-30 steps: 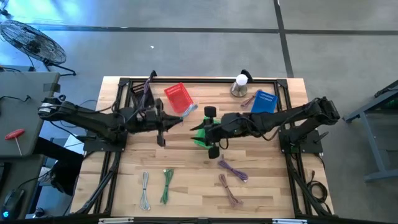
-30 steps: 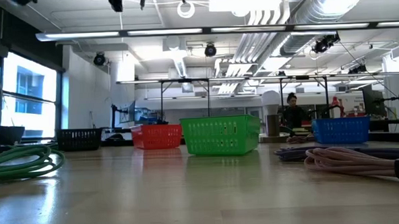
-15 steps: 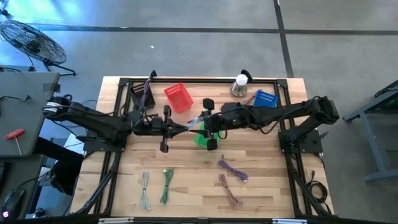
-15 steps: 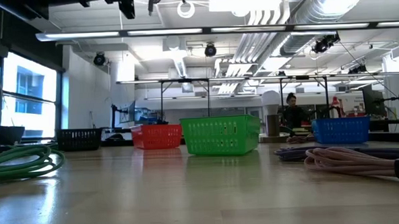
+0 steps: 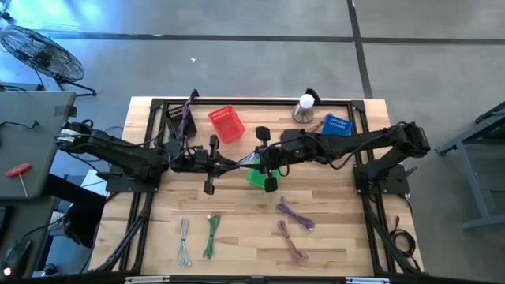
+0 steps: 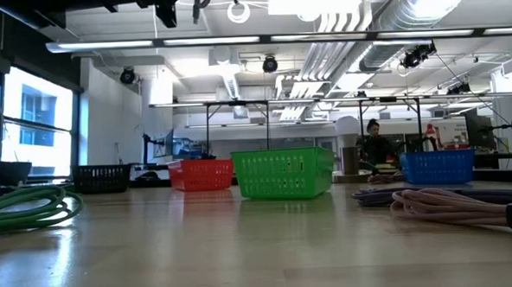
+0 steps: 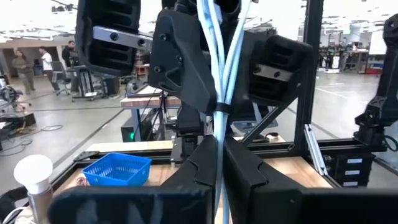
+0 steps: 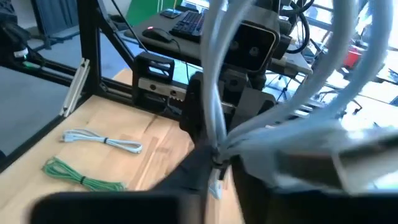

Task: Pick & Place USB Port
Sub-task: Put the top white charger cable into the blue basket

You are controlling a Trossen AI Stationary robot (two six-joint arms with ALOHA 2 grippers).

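A pale blue coiled cable (image 5: 243,160) hangs in the air at mid-table between my two grippers, above the far-left side of the green basket (image 5: 256,176). My left gripper (image 5: 233,162) reaches in from the table's left and is shut on the cable. My right gripper (image 5: 252,158) reaches in from the right and is shut on the same bundle. The left wrist view shows the strands (image 7: 217,68) rising from my fingers (image 7: 239,168) with the other gripper right behind them. My left gripper pinches the cable bundle just below its tie (image 7: 217,127) between its two fingers, coming level from the table's left. The bundle stands upright out of the fingers, lifted clear of the table. My right gripper pinches the gathered strands (image 8: 216,149) between its two fingers, coming almost level from the table's right. The loops (image 8: 214,74) spread past the fingers, clear of the table.
A red basket (image 5: 226,124), a black basket (image 5: 180,120) and a blue basket (image 5: 337,128) stand along the far side, with a bulb-topped stand (image 5: 304,108). White (image 5: 184,241), green (image 5: 211,235) and purple (image 5: 296,214) cables lie near the front.
My left gripper has carried the cable toward the table's near side and a little down. My right gripper has stayed almost in place over the green basket, and the two now meet at the cable.
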